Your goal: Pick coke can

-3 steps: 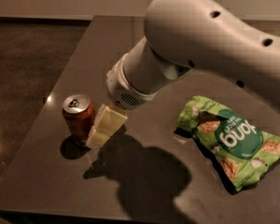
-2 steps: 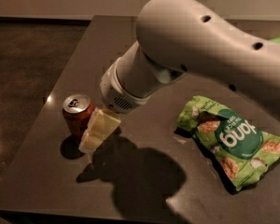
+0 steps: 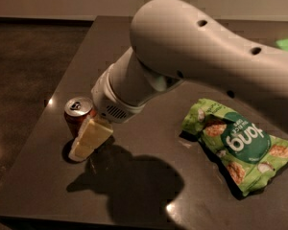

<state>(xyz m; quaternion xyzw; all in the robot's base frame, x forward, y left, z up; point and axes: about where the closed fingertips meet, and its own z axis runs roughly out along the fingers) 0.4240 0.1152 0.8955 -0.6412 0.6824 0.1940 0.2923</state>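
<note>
The coke can (image 3: 76, 111) is a small red-orange can with a silver top and pull tab. It stands upright near the left edge of the dark table (image 3: 149, 186). My gripper (image 3: 86, 140) is cream-coloured and sits low at the can's right front side, touching or overlapping it and hiding the can's lower right part. The large pale arm (image 3: 182, 56) reaches in from the upper right.
A green snack bag (image 3: 237, 145) lies flat on the right part of the table. The table's left edge runs close to the can, with dark floor (image 3: 24, 71) beyond it. The arm's shadow falls on the table in front.
The arm has moved left and slightly down. The gripper has closed in on the can's right side and now covers more of it. The can and bag have not moved.
</note>
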